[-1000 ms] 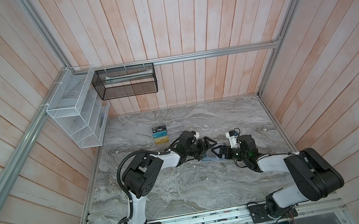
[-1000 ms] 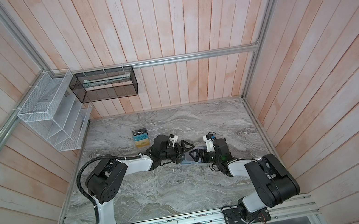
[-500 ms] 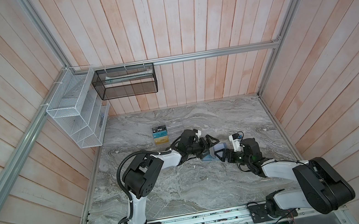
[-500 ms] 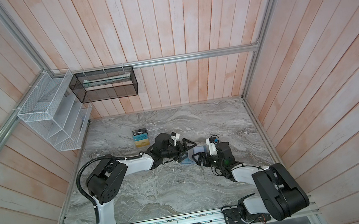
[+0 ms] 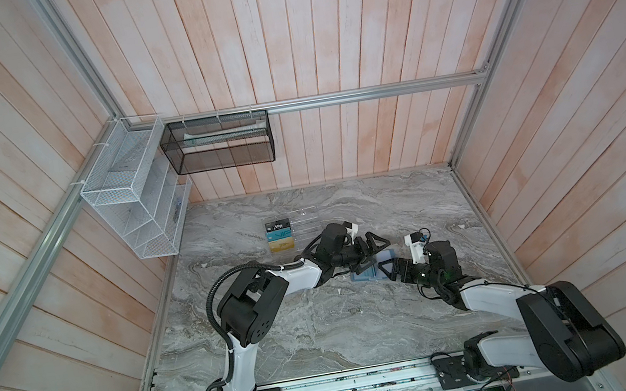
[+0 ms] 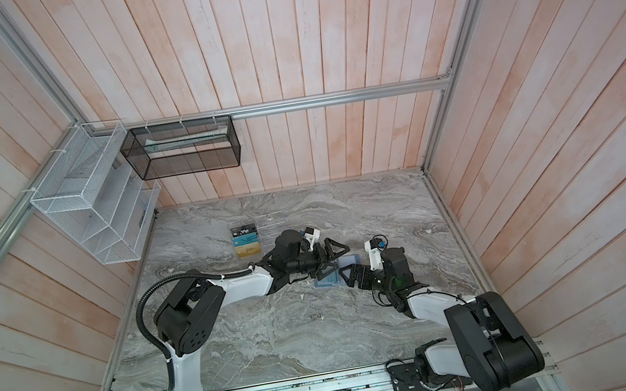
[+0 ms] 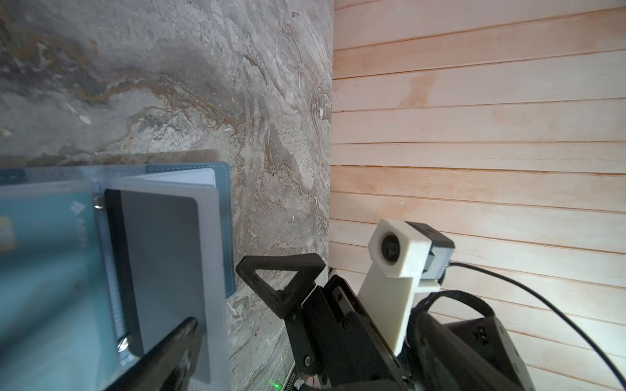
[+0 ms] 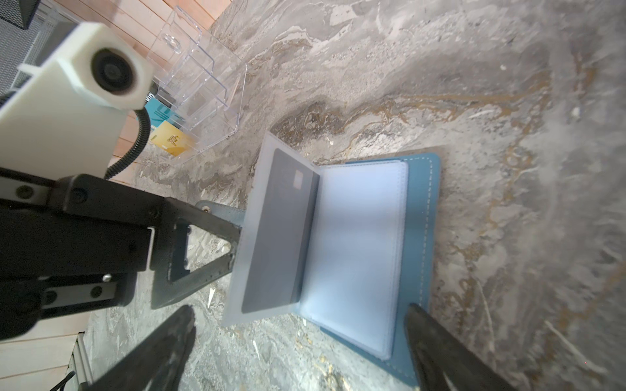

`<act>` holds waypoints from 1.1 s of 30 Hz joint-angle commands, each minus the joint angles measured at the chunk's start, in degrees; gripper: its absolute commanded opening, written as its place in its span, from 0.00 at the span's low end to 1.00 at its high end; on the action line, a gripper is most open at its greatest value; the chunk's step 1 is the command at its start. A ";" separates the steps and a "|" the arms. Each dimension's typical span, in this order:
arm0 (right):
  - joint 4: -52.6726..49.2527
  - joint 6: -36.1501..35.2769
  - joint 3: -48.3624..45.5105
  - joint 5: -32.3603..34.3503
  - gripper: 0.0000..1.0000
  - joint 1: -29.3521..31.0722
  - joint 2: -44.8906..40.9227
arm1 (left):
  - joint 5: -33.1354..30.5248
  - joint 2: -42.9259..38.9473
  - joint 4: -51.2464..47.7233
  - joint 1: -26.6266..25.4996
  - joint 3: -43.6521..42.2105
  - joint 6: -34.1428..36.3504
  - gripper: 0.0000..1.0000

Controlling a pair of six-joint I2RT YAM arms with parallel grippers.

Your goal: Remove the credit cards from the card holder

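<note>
Right wrist view: card holder (image 8: 423,210) between spread right jaws; left jaws spread alongside.

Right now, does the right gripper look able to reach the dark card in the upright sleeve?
Probably yes. The right gripper is open at the card holder's edge, the dark card facing it, nothing between. The left gripper sits behind the sleeve, off that path.

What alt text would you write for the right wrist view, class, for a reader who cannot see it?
An open blue card holder lies on a marble table, one frosted sleeve holding a dark card raised beside the left gripper's fingers. A clear rack with a gold card stands beyond.
</note>
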 commanded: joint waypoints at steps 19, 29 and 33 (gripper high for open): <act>-7.49 1.18 -3.58 2.57 0.97 -0.68 -13.42 | 0.97 5.94 5.85 0.68 1.34 -4.59 1.00; -2.09 0.56 1.13 -0.58 0.97 -0.76 -4.11 | 2.14 2.41 7.26 5.62 -4.91 -4.11 1.00; 1.84 1.52 3.69 -3.40 0.97 -1.14 1.33 | 2.94 2.89 8.77 5.84 -4.83 -5.42 1.00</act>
